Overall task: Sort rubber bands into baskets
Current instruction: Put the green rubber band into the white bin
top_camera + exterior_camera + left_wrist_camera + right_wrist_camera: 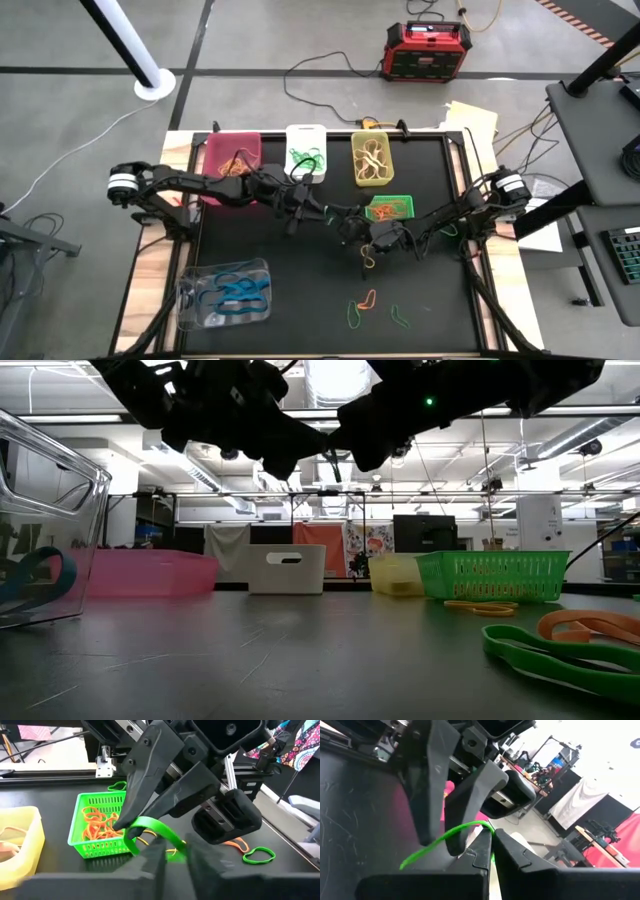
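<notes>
My right gripper [492, 835] [352, 225] is shut on a green rubber band [150, 827], held in the air over the table's middle, beside the green mesh basket [390, 208]. My left gripper [176, 856] [335, 212] faces it tip to tip. It is open, with its fingers on either side of the band's far end. The pink [232, 165], white [306, 152] and yellow [370, 158] baskets stand along the far edge. The clear basket [225, 292] stands near left. All of them hold bands. My right gripper pinches the green band [487, 826] between its two fingertips, coming at it from the table's right. The band is lifted clear of the table. Its free part [427, 852] arcs away from the fingers toward my left gripper.
Loose bands lie on the black mat at the near middle: an orange one [366, 298], two green ones [353, 315] [400, 318], and a yellow one [368, 258] below the grippers. A red-black box [427, 50] sits on the floor beyond the table.
</notes>
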Available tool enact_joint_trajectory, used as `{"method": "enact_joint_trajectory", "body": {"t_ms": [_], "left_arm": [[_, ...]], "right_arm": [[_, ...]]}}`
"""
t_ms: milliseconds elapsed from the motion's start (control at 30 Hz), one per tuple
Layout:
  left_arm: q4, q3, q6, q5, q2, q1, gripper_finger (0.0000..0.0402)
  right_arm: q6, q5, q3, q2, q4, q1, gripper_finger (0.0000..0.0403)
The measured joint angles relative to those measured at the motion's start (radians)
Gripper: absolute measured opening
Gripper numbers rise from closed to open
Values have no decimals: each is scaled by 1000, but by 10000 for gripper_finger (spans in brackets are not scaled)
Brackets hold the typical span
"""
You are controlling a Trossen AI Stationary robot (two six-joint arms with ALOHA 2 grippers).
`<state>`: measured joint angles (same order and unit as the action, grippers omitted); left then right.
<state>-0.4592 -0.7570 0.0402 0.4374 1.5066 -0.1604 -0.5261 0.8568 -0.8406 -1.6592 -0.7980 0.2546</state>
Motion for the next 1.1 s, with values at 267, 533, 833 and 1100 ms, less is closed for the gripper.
{"method": "enact_joint_trajectory", "body": {"t_ms": [267,533,833,1100], "left_arm": [[4,0,13,0,0,0,3],[4,0,14,-2,0,0,0],[35,0,14,-11,-18,-20,0],[256,-35,59,-278,-116,-102,0]], "right_arm": [[13,-1,0,0,4,0,9],[68,0,0,0,7,0,31],[134,12,0,1,8,0,107],[133,113,1,17,19,0,148]]}}
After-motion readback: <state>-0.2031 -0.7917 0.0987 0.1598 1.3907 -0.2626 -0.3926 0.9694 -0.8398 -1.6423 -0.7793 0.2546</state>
